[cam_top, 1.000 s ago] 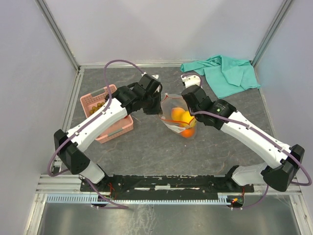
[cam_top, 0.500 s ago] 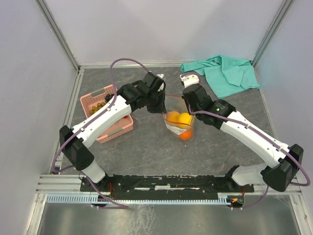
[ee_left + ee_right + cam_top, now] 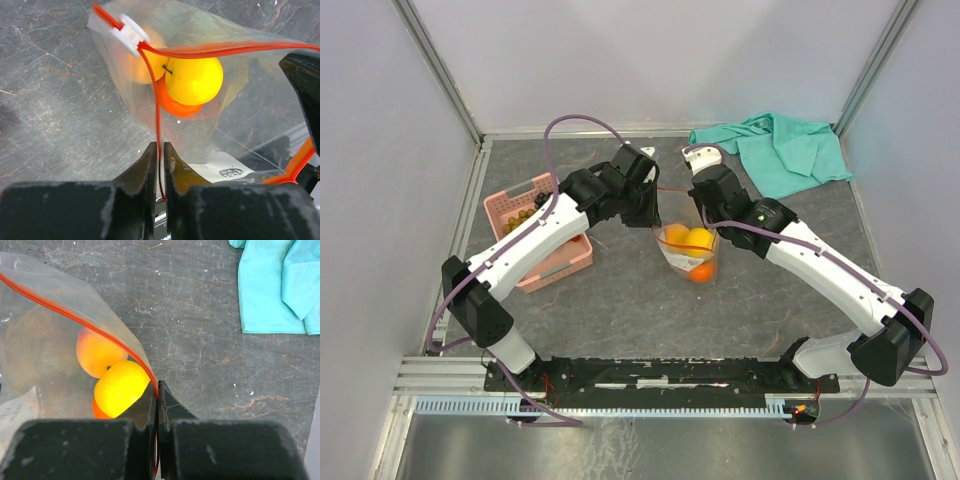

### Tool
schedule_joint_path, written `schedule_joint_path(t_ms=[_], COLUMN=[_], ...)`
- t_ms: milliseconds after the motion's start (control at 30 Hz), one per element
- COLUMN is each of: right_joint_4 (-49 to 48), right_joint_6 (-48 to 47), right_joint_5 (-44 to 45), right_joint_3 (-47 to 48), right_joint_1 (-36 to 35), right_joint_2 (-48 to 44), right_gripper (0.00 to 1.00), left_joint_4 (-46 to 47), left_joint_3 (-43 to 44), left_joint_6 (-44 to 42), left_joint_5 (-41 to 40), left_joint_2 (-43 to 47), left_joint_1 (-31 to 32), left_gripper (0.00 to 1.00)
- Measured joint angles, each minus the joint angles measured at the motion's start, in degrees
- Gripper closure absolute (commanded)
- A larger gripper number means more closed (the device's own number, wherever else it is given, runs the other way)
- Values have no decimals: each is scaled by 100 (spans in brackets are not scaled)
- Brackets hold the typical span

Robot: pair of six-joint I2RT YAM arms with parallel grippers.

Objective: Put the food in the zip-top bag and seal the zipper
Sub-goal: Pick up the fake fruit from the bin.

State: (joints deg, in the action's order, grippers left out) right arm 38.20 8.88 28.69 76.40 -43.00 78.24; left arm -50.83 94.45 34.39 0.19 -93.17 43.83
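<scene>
The clear zip-top bag (image 3: 686, 252) hangs between my two grippers over the table's middle. Inside it lie a yellow lemon (image 3: 194, 80), an orange (image 3: 177, 106) beneath it and a yellow-orange fruit (image 3: 97, 354). The orange-red zipper (image 3: 225, 49) runs from a white slider (image 3: 129, 32) across the mouth. One strip branches down into my left gripper (image 3: 160, 150), which is shut on it. My right gripper (image 3: 157, 390) is shut on the zipper at the opposite corner. From above, the left gripper (image 3: 653, 205) and right gripper (image 3: 705, 207) flank the bag's top.
A pink slotted basket (image 3: 558, 262) with brown berries (image 3: 520, 213) stands at the left, under the left arm. A teal cloth (image 3: 780, 150) lies crumpled at the back right. Metal rails border the table.
Both grippers have drawn toward the back of the table with the bag's mouth edge. The bag now hangs more upright, and the fruits lie about as before in it.
</scene>
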Motion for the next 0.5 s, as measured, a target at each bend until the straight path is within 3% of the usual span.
schedule_joint_path(t_ms=[267,500], right_joint_4=[-2,-4], right_joint_6=[-20,28], right_joint_5=[57,92], right_joint_3=[48,48], right_joint_1=[0,0], right_joint_2=[-17,-17], right_gripper=[99,99], left_joint_4=[190,549], left_joint_3=[-146,-693], left_joint_6=[2,7], left_joint_5=[-11,0], left_joint_2=[105,855], left_joint_1=[-87,-614], left_gripper=[41,24])
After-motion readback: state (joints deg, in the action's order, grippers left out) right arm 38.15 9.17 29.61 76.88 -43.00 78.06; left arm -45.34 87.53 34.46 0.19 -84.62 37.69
